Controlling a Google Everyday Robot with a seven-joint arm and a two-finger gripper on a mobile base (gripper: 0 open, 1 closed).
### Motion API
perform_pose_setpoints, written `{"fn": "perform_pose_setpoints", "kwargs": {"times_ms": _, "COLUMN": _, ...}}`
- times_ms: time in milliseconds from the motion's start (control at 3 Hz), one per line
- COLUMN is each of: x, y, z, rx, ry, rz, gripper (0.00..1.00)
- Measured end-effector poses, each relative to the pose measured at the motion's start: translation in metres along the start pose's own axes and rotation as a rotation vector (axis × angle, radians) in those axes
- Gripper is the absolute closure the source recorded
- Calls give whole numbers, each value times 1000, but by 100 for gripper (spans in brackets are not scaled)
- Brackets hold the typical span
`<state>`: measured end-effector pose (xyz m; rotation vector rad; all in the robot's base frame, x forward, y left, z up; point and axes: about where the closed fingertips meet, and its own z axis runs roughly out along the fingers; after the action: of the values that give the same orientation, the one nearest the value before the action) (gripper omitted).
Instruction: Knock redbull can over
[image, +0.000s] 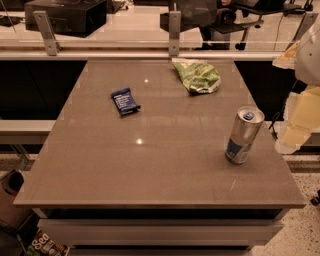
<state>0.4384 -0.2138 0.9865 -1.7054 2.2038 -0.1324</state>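
Near the right edge of the table (150, 170), toward its front right corner, the redbull can (243, 135) stands on its base, blue tab up, not yet knocked over. Just off that same edge, beside the can but apart from it, hangs the pale tool (299, 125); it is wide open. The step in hand looks like the approach for the push. To do it well, the tool should probably come in sideways across the right edge and meet the can high on its wall, so it tips rather than slides. Pushing toward the table's middle seems safest, since a can this close to the edge could roll off. A dark blue snack bar wrapper (125, 101) and a green chip bag (198, 76) lie well apart, toward the back edge.
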Motion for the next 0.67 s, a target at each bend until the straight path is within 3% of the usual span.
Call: {"fn": "perform_pose_setpoints", "kwargs": {"times_ms": 667, "x": 3, "y": -3, "z": -1, "rx": 6, "ry": -21, "rz": 17, "gripper": 0}}
